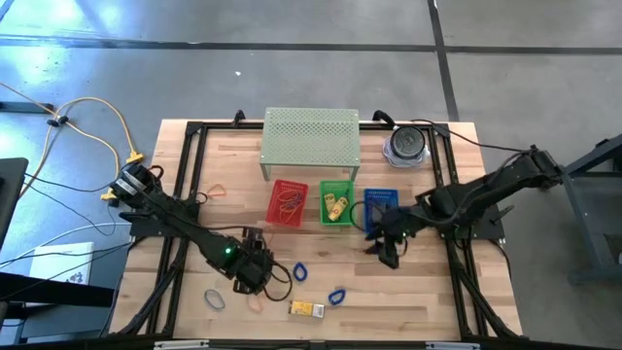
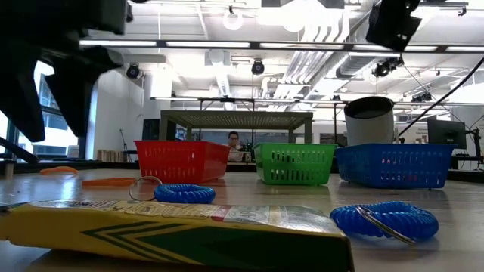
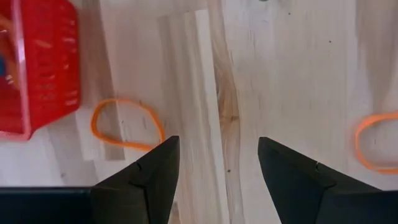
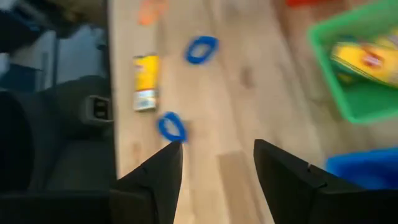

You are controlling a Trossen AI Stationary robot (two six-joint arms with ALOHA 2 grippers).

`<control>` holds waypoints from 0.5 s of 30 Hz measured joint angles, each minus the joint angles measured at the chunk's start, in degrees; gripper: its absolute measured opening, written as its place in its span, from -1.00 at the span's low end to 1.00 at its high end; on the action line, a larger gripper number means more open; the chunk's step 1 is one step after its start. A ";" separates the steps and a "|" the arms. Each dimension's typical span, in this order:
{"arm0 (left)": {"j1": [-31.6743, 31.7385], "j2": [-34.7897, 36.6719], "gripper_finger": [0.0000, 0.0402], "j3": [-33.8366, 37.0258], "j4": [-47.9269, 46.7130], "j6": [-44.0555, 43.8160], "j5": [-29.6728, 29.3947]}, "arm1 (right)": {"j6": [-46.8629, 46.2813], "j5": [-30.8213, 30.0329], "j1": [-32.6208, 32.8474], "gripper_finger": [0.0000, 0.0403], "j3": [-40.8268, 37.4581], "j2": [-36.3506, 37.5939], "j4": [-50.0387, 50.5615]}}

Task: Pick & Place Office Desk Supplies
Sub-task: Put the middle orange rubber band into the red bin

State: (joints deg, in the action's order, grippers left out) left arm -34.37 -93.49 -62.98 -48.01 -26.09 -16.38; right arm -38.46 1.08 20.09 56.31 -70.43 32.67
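A: High view. Landmark: the green basket [image 1: 337, 203]. It holds yellow boxes [image 1: 336, 206]. The red basket [image 1: 288, 202] just left of it holds orange band loops; the blue basket [image 1: 381, 208] just right, contents not readable. Left gripper [image 1: 255, 273] sits well down-left of the green basket, right gripper [image 1: 388, 249] just down-right of it.

B: Loose supplies?

A: One yellow box [image 1: 306, 309], two blue loops [image 1: 300, 273] and [image 1: 336, 296], all below the green basket, near the table's front edge.

B: Low view?

A: All three baskets in a row; the box [image 2: 174, 230] lies closest to the lens. Nothing new on contents.

B: Left wrist?

A: Jaws apart, nothing between them. An orange band [image 3: 126, 124] lies flat on the wood beside the red basket [image 3: 40, 65]. Risk, in my judgement: the band is so thin that the fingers may close over it and come up bare.

B: Right wrist?

A: Jaws apart, empty. Box [image 4: 146, 81] and loops [image 4: 171, 127] lie ahead. A skewed approach could nudge the box toward the front edge.
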 joint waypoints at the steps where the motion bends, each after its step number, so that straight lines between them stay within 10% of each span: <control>1: 0.64 0.00 0.02 0.53 0.97 1.02 0.91 | 0.46 -0.76 1.33 -0.08 0.00 -0.02 -1.55; 15: 6.79 -0.02 -0.04 7.01 8.07 7.25 1.30 | 8.24 -11.41 15.65 -0.09 0.00 -3.16 -22.05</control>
State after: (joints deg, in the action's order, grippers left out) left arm -27.57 -93.51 -55.97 -39.94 -18.83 -15.09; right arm -30.22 -10.33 35.75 56.31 -73.60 10.61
